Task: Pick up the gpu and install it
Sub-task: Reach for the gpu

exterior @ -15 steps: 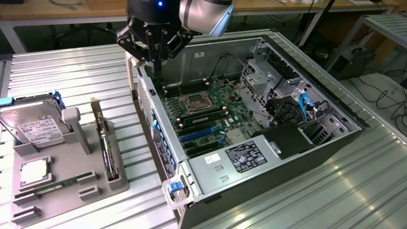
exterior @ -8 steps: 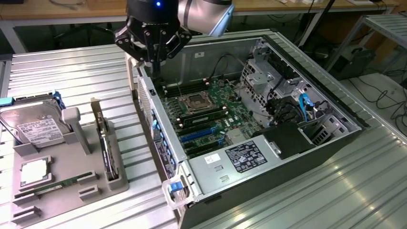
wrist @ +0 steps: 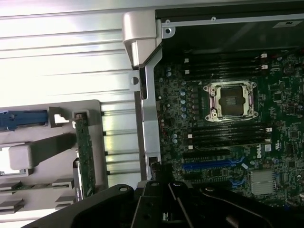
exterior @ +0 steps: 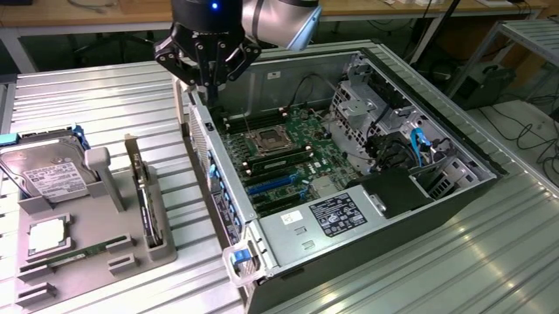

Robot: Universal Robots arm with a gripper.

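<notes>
The gpu (exterior: 140, 190) stands on its long edge in a slot of the grey holder (exterior: 131, 261) at the exterior view's left, its silver bracket at the far end. In the wrist view the gpu (wrist: 85, 152) shows edge-on as a thin green strip. My gripper (exterior: 209, 91) hangs over the far end of the left wall of the open computer case (exterior: 209, 163), well above and beyond the card. It is shut with nothing in it. Its black linkages (wrist: 164, 194) lie across the edge of the wrist view. The blue expansion slots (exterior: 271, 186) on the motherboard are bare.
The holder also carries a silver hard drive (exterior: 48, 173), a processor (exterior: 44, 235) and a green memory stick (exterior: 78, 256). Inside the case are the open CPU socket (wrist: 230, 99), memory slots, drive cages (exterior: 367, 104) and cables. Ribbed metal tabletop (exterior: 105, 91) surrounds everything.
</notes>
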